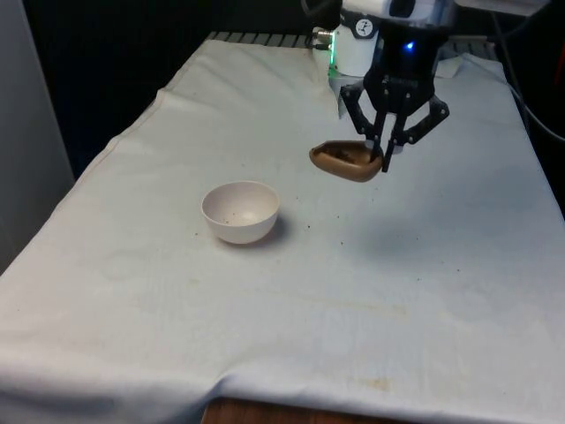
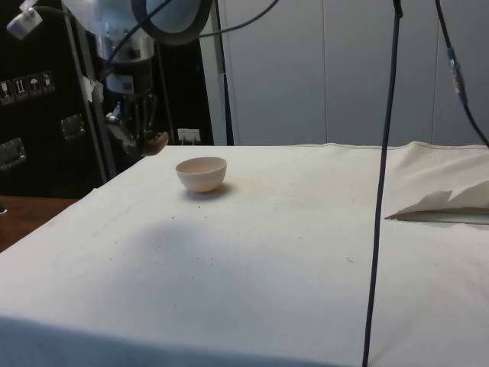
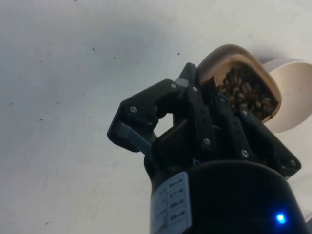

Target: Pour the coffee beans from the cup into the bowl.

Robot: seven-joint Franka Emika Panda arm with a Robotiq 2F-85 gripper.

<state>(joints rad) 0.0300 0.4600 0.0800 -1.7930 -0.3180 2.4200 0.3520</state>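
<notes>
My gripper [image 1: 386, 159] hangs above the cloth, shut on the rim of a brown cup [image 1: 346, 160]. The cup is tilted, its mouth turned toward the front view's left. In the wrist view the cup [image 3: 229, 61] holds several dark coffee beans [image 3: 245, 93]. A white bowl [image 1: 240, 211] stands on the table, lower and to the front view's left of the cup, a clear gap between them. From the side, the gripper [image 2: 137, 134] and cup [image 2: 157, 143] hover left of the bowl [image 2: 202, 173]. In the wrist view the bowl's rim [image 3: 297, 92] peeks out beyond the cup.
The white cloth [image 1: 397, 283] covers the table, with small dark specks scattered near the bowl. A folded ridge of cloth [image 2: 443, 205] lies at the side view's right. A black cable [image 2: 382, 183] hangs down in front of the side camera.
</notes>
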